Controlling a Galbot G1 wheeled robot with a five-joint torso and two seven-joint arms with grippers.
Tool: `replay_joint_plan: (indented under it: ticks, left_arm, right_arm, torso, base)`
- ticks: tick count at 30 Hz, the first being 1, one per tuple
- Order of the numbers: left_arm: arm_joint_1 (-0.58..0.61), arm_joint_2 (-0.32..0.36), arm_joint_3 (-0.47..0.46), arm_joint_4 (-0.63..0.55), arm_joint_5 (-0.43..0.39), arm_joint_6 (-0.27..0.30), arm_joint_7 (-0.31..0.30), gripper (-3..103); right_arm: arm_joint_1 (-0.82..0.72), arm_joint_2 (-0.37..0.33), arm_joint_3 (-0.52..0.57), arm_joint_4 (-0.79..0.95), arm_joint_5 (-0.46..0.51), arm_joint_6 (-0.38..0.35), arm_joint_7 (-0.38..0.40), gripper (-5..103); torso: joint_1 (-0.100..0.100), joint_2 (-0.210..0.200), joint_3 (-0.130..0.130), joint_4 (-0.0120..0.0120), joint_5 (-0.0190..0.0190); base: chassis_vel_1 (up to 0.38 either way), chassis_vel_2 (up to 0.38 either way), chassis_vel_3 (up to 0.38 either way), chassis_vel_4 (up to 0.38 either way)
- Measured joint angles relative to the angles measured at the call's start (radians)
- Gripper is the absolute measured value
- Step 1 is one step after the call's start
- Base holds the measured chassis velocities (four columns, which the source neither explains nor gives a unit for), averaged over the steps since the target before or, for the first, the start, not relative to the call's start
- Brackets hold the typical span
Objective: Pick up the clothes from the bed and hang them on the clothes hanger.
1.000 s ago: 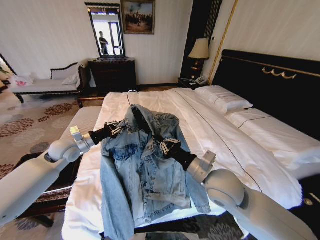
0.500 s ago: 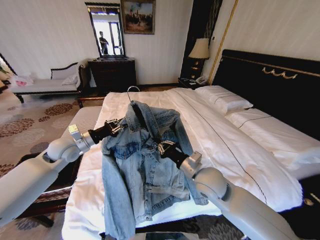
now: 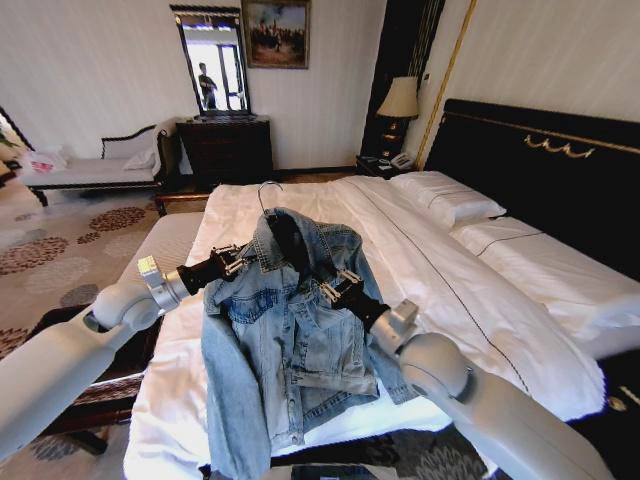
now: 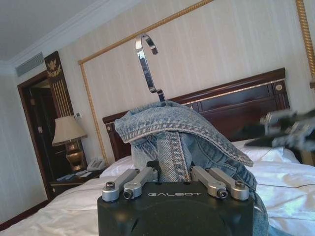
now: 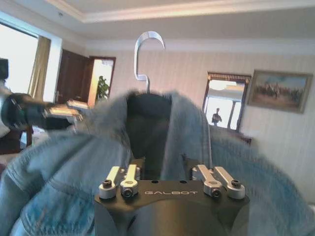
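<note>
The right gripper is opening to let go of the jacket; the left (image 3: 236,259) has its fingers clenched on the jacket (image 3: 290,340), holding it up over the bed's (image 3: 440,270) foot edge so it drapes on the hanger (image 3: 268,190).

Hotel-style bedroom: wide bed (image 3: 500,260), lamp (image 3: 399,100).

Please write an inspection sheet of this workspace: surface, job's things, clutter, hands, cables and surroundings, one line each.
Surface: bed with white sheets and pillows, black headboard.
Job's things: denim jacket draped on the clothes hanger, held above the bed; silver hook points upward.
Clutter: nothing seen on the sheets.
Hands: left hand grips the jacket's shoulder; right hand is letting go of the other shoulder; only the left appears shut on denim.
Cables: nothing seen.
Surroundings: lamp, dark dresser with mirror, white chaise, patterned carpet.
</note>
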Motion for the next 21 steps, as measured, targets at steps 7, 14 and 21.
replay_joint_plan:
  ticks: [7, 14, 21]
  left_arm:
    - [0.009, -0.001, -0.004, 0.002, 0.005, -0.001, 0.002, 19]
    - [0.018, 0.001, -0.004, -0.013, 0.007, -0.002, 0.001, 19]
    - [0.02, 0.011, 0.005, -0.023, 0.008, -0.001, 0.0, 19]
  right_arm:
    - [0.013, -0.034, 0.087, 0.074, 0.041, -0.003, 0.034, 73]
    - [0.104, -0.049, 0.095, -0.008, -0.048, -0.039, 0.014, 98]
    - [0.159, -0.047, 0.043, -0.061, -0.117, -0.069, -0.033, 100]
  torso:
    - [0.0, 0.0, 0.0, -0.0001, 0.0001]
    - [0.0, 0.0, 0.0, 0.0001, 0.0002]
    - [0.0, 0.0, 0.0, 0.0, 0.0003]
  base:
    - [0.0, 0.0, 0.0, 0.0]
    - [0.0, 0.0, 0.0, 0.0]
    - [0.0, 0.0, 0.0, 0.0]
